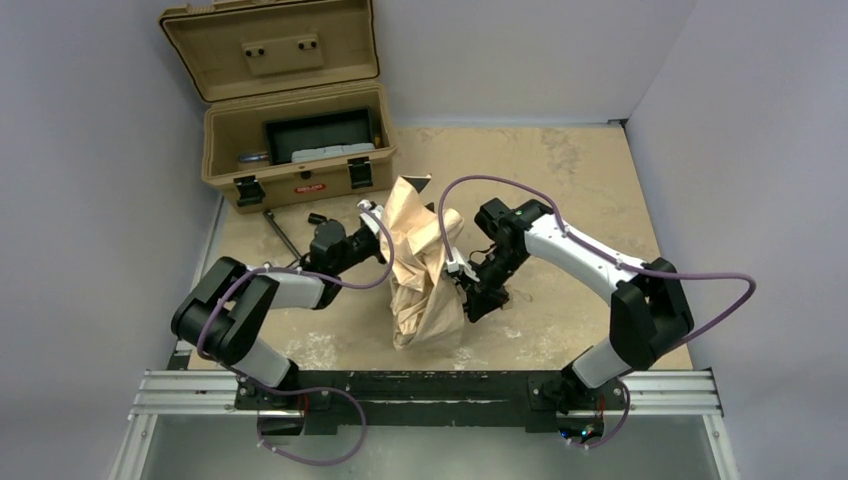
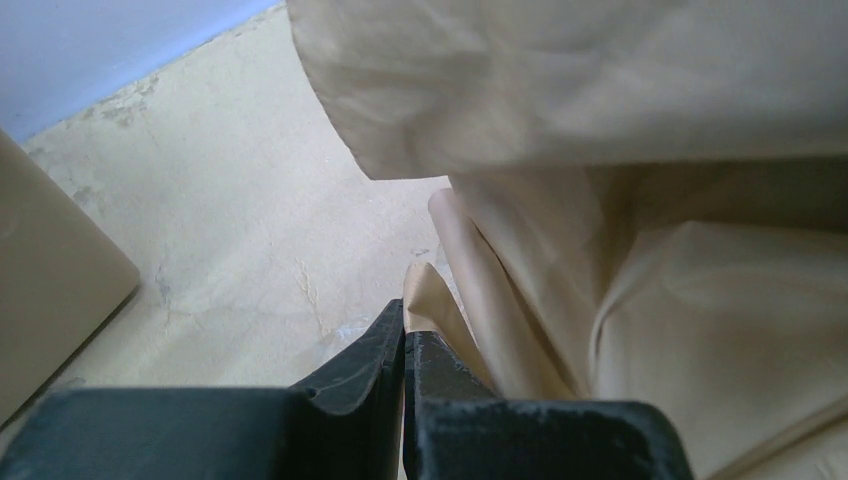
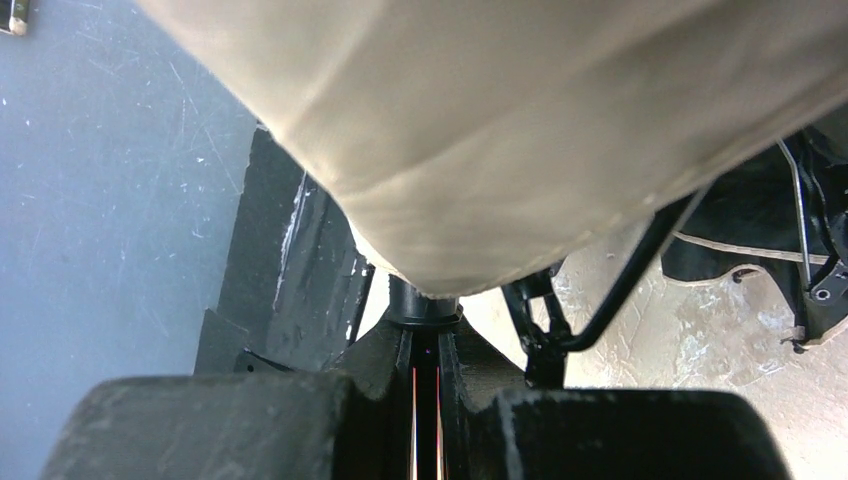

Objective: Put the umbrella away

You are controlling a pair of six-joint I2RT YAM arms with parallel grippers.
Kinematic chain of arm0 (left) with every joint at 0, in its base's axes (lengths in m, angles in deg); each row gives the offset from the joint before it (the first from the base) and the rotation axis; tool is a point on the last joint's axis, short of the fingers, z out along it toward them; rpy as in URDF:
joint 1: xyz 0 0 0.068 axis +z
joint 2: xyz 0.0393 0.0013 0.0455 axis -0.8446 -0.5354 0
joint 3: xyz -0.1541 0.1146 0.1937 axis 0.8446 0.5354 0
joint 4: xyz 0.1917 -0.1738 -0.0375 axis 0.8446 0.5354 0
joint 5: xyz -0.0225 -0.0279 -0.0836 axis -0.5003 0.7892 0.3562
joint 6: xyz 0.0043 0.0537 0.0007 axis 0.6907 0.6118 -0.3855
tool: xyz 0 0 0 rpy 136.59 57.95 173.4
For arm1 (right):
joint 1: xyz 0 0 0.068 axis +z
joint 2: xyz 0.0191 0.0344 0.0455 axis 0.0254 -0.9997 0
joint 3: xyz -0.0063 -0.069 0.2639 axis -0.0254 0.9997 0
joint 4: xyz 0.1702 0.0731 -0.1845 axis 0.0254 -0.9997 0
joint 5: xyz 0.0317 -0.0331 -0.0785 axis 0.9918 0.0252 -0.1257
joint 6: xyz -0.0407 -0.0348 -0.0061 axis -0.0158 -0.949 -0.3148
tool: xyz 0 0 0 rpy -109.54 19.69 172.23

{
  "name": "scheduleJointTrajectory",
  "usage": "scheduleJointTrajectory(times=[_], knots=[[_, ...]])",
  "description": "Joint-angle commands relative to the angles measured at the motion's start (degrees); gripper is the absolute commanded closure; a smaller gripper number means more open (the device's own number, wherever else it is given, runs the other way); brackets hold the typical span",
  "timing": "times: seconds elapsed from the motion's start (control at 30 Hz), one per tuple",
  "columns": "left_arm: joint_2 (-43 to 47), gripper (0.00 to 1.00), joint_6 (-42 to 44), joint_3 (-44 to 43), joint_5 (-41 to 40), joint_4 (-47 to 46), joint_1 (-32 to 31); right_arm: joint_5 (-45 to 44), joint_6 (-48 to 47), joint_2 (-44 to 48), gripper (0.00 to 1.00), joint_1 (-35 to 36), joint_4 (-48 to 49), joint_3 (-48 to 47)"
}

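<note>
One sandy surface [image 1: 570, 180], open tan case [image 1: 300, 150] at its far left corner. The umbrella [image 1: 420, 270] stands crumpled mid-surface, just this side of it. Left fingers [image 2: 370, 350] pinch a fold of its fabric; right fingers [image 3: 385, 355] are pressed together at a dark knob under the canopy.

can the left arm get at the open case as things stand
Probably yes: the open tan case stands close beyond the left gripper with no tall thing between, but it is pinching the umbrella.
</note>
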Motion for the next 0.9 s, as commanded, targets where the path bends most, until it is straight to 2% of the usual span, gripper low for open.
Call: scheduleJointTrajectory(times=[0.0,0.23,0.47,0.87], knots=[[-1.0,1.0,-2.56,-1.98,-0.63,-8.02,-0.44,2.25,-2.83,0.18,1.0,0.0,-0.64,0.92],[1.04,1.0,-2.6,-3.12,-2.41,-1.4,-0.38,-0.68,-2.37,-2.77,1.0,-2.04,-0.59,0.62],[-1.88,1.0,-9.76,-5.87,-2.56,-0.91,-0.48,-2.12,-2.61,-7.25,1.0,-5.32,-0.59,0.16],[-8.44,1.0,-16.86,-22.59,-3.73,17.35,-0.53,-5.76,-3.91,-14.51,1.0,-12.89,-0.55,-7.1]])
